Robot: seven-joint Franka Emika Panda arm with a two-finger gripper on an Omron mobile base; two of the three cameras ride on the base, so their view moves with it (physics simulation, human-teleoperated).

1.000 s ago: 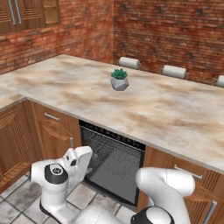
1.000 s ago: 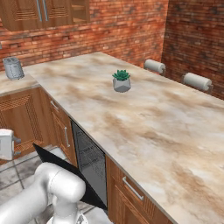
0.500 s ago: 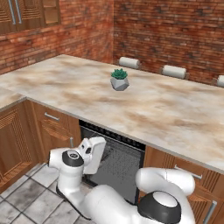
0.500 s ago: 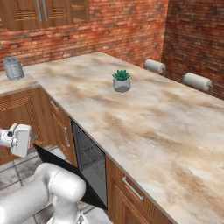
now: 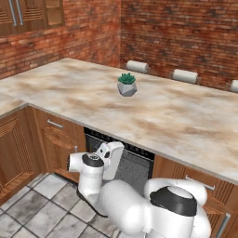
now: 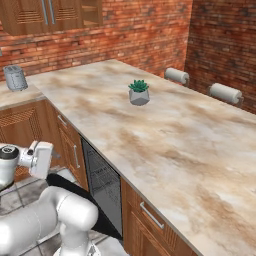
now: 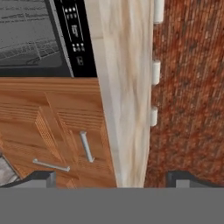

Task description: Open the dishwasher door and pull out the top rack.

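- My gripper (image 7: pixel 111 177) is spread wide with nothing between its fingertips (image 7: pixel 43 177); in the hand view the two dark tips rise far apart at the bottom edge, over a wooden cabinet front.
- From the left base camera I see the white hand (image 5: pixel 110 159) held in front of the dishwasher opening, raised off the tiled floor (image 5: pixel 32 204); from the right base camera it sits low at the left, beside the wooden drawers (image 6: pixel 67 145).
- The dishwasher door (image 6: pixel 87 207) is swung down and open; I see it as a flat black panel reaching out over the floor in the right base view, partly behind my arm.
- The top rack (image 7: pixel 26 30) shows as grey wire grid inside the cavity in the hand view, beside the black control strip (image 7: pixel 74 30); I cannot tell whether it is drawn out at all.
- The marble countertop (image 5: pixel 162 116) runs over the dishwasher; a small potted succulent (image 5: pixel 126 84) stands on it, well apart from the edge.
- Stool backs show behind the counter's far edge; a grey object (image 6: pixel 15 78) stands on the far left counter in the right base view.
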